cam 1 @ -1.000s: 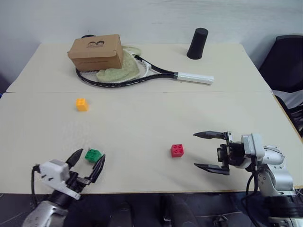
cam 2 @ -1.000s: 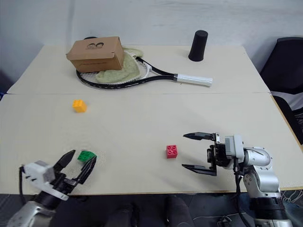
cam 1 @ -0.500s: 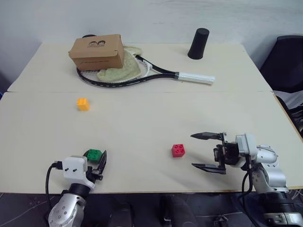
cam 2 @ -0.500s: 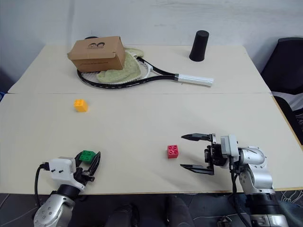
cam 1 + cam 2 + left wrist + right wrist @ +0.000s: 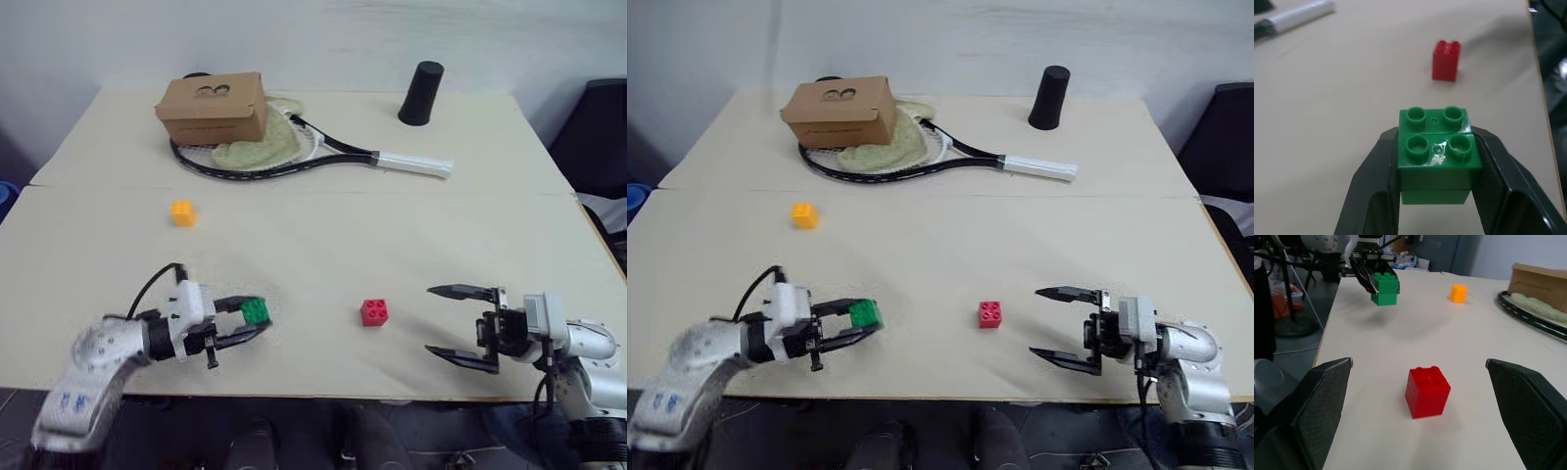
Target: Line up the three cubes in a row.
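Observation:
My left gripper is shut on the green cube and holds it a little above the table, near the front edge on the left. In the left wrist view the green cube sits between the two black fingers, studs up, with the red cube beyond it. The red cube rests on the table at front centre. To its right, my right gripper stands open, pointing at it from a short gap. The orange-yellow cube lies farther back on the left.
At the back of the table, a brown cardboard box sits on a tennis racket, with a pale green cloth. A black cup stands at the back right. The table's front edge runs just below both grippers.
The left gripper shut on the green cube, then swung right and lifted it off the table. The right gripper drew back slightly to the right, still open.

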You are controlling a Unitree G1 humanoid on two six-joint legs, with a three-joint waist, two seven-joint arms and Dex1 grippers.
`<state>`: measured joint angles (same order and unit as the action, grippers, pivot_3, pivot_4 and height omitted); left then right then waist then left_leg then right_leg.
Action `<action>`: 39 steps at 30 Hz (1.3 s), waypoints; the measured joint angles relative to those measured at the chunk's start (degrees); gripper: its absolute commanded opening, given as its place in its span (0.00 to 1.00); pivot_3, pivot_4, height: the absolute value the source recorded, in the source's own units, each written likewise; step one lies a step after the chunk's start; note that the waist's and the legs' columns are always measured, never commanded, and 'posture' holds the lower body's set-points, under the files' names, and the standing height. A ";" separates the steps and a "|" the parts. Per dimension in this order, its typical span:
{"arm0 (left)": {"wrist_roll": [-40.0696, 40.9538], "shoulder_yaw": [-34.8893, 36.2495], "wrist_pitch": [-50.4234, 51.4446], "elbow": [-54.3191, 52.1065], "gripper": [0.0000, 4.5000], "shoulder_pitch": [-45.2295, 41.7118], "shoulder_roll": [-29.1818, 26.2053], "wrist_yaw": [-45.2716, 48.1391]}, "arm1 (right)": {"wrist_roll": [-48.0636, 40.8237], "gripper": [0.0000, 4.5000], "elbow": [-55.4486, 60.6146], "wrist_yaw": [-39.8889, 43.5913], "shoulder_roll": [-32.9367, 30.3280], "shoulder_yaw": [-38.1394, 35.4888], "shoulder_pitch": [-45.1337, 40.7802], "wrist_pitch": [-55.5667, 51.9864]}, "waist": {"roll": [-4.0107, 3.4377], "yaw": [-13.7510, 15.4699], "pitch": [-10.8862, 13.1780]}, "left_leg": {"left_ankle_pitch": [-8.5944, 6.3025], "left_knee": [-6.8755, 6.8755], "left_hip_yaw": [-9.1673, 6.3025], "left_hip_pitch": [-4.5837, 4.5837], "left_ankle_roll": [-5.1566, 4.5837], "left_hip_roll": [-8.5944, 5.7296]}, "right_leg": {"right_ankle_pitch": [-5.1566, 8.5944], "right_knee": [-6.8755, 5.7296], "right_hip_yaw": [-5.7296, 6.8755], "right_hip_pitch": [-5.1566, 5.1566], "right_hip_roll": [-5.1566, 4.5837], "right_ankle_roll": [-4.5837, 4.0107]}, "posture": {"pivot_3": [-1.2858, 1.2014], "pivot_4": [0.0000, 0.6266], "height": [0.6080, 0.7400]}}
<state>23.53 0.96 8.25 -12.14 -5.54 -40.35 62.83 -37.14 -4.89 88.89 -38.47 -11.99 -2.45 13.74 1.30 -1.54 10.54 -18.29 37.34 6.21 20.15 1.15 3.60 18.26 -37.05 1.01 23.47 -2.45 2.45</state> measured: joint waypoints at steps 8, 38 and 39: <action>-5.81 -12.76 -4.61 16.21 0.33 -13.84 9.84 7.30 | -0.78 1.00 8.06 -1.31 -1.41 -0.58 3.14 -2.75 | 0.04 -0.02 0.02 | 0.06 0.09 0.02 0.02 0.09 0.08 | -0.05 -0.08 -0.09 0.08 0.16 0.10 | 0.52 0.24 1.00; -11.35 -14.48 -10.32 30.12 0.76 -20.53 17.33 7.50 | 0.64 1.00 16.09 -9.56 -1.25 0.85 3.01 -8.98 | 0.05 0.09 0.02 | 0.02 0.38 -0.03 0.07 0.01 0.06 | -0.07 -0.29 -0.10 0.06 0.13 0.15 | 0.52 0.24 1.00; -11.34 -14.48 -10.09 29.35 0.82 -20.25 16.89 7.66 | 0.64 1.00 15.92 -9.45 -1.22 0.87 2.95 -8.93 | 0.05 0.09 0.02 | 0.02 0.37 -0.03 0.07 0.01 0.06 | -0.07 -0.30 -0.10 0.07 0.13 0.15 | 0.52 0.24 1.00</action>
<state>12.19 -13.52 -1.84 17.21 -25.78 -23.47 70.49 -36.49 11.03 79.44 -39.69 -11.11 0.50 4.81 1.35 -1.46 10.56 -18.27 37.72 6.18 20.22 1.16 3.66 18.19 -37.35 0.92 23.54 -2.32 2.60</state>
